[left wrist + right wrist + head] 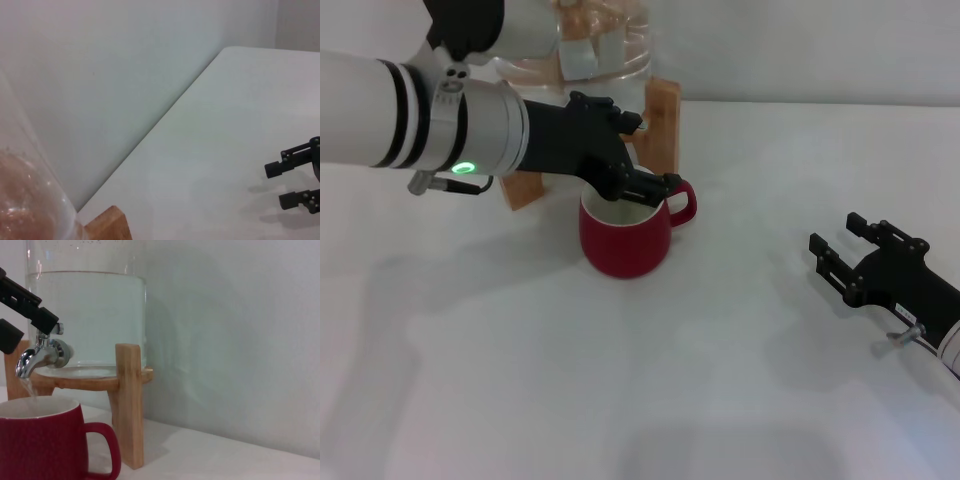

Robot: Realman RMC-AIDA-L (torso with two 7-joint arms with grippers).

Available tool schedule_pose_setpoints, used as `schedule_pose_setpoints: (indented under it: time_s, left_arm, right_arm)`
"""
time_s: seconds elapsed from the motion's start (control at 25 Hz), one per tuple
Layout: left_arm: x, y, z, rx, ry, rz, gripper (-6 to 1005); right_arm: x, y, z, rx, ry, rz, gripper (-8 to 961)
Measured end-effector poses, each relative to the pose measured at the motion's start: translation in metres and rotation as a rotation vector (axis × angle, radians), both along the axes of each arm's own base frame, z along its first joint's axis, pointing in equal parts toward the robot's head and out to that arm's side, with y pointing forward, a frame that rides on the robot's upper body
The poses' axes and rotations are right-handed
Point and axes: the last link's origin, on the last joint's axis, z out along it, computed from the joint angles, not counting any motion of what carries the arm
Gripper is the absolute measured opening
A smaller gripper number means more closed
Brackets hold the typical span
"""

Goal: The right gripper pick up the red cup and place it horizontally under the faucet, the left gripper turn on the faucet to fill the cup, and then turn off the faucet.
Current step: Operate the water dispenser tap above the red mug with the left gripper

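On a white table, the black left gripper is open at the chrome faucet above the squat dark-red ceramic cup; the black right gripper rests apart, fingers spread.

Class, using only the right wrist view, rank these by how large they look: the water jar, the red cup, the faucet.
1. Water jar
2. Red cup, cut off by the frame and nearer the camera, so its real size is unsure
3. Faucet

Head camera looks down; right wrist (low, close) shares the red cup.
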Motion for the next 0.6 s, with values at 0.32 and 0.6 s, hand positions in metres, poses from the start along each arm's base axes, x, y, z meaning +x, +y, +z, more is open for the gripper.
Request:
schedule_pose_setpoints:
  time_s: [0.32,0.6]
  left_arm:
    - [0.0032,0.0038,-0.0019,0.001,-0.001,-0.005,878]
    - [0.0030,0.0059,-0.0016,0.014,-0.005,-0.003,876]
  right_arm:
    - [0.0004,-0.0002,0.0004,0.002,0.001,-0.001,539]
    - [0.0002,-0.0002,0.0005,0.003,0.002,0.000,539]
